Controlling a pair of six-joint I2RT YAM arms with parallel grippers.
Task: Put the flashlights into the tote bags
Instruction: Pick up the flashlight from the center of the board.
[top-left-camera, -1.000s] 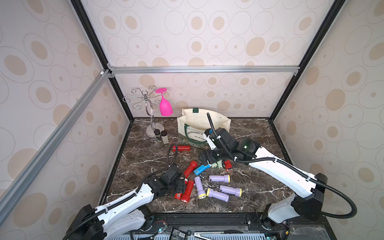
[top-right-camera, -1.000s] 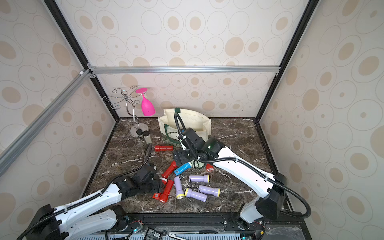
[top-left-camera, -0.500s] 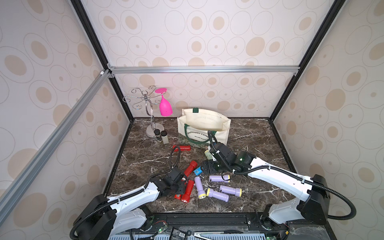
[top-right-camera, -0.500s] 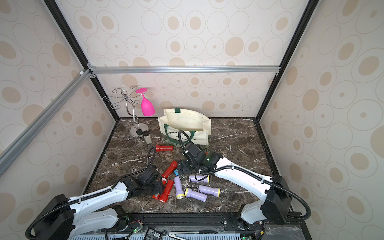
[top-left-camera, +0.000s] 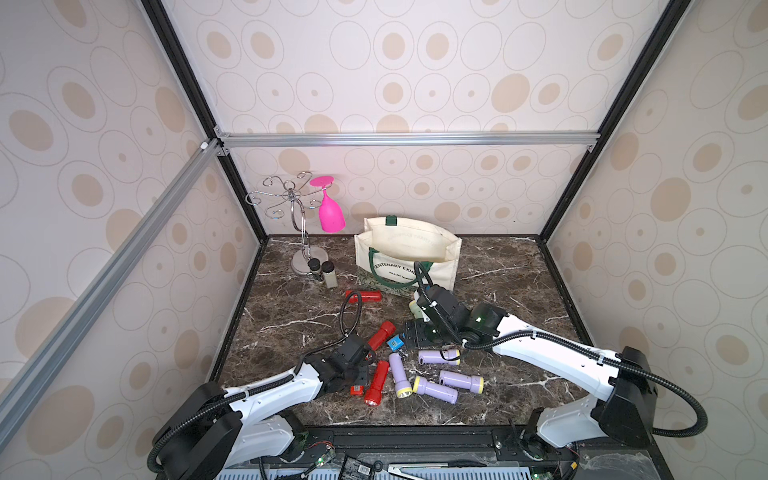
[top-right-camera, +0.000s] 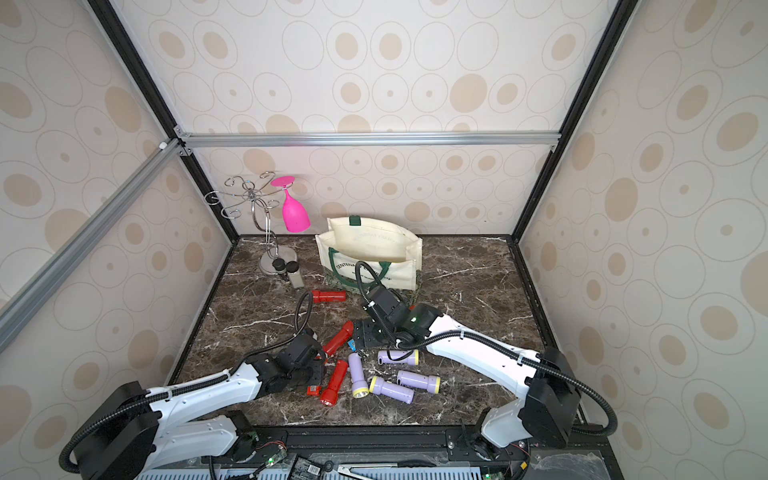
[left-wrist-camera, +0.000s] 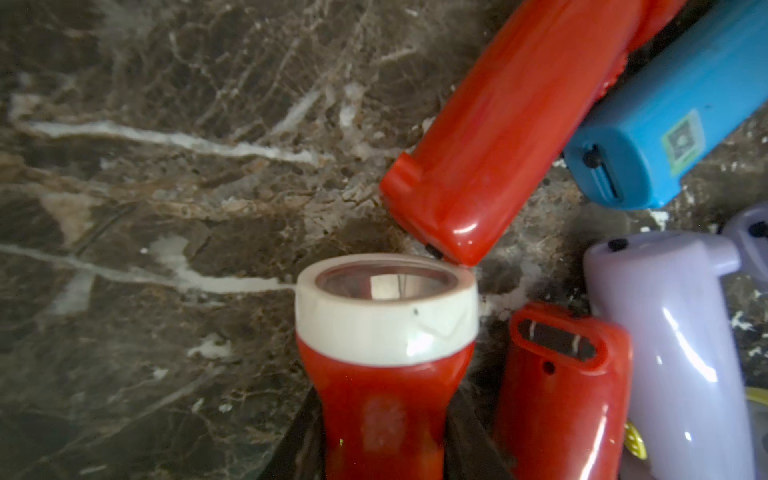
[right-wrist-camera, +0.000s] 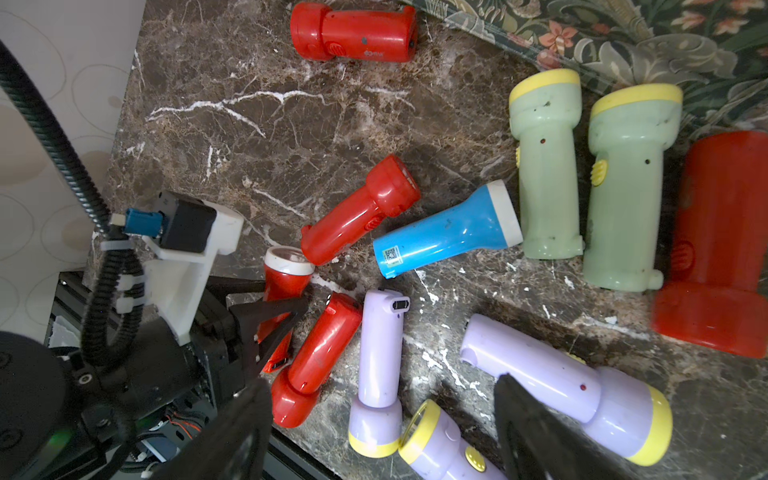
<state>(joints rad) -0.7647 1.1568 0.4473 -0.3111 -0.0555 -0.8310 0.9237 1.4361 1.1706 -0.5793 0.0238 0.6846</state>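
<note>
A dark marble table (top-left-camera: 519, 291) fills a booth with patterned walls, seen from above. Twelve o'clock is the back wall and six o'clock is the robot's base, where two white arms reach in.

A cream tote bag (top-left-camera: 409, 255) with green handles stands upright at twelve o'clock. Its mouth gapes upward, probably so that flashlights can be dropped straight in. None shows inside it. At ten o'clock a wire stand (top-left-camera: 301, 232) holds a pink glass (top-left-camera: 330, 212) upside down, with two dark-capped jars (top-left-camera: 324, 270) at its foot.

The flashlights all lie on the marble, most of them clustered between centre and six o'clock. Four lilac flashlights (top-left-camera: 461, 380) lie nearest the base, and a lone red flashlight (top-left-camera: 363, 296) lies just in front of the bag.

The right gripper (top-left-camera: 417, 334) hovers at the centre of the cluster with its jaws wide apart and holding nothing. It looks lined up to descend on a flashlight below. The left gripper (top-left-camera: 359, 374), at seven o'clock, is clamped on a white-ringed red flashlight (left-wrist-camera: 386, 374). It grips the narrow body rather than the wider head, likely for a surer hold.

In both top views the arms hide much of this. The right wrist view shows two pale green flashlights (right-wrist-camera: 544, 166) side by side against the bag's patterned base. It also shows the whole blue flashlight (right-wrist-camera: 446, 230) and the left gripper (right-wrist-camera: 282, 303) pinching its flashlight from both sides. The left wrist view shows the clear lens of the held flashlight, close to the tail of a neighbouring red one.
</note>
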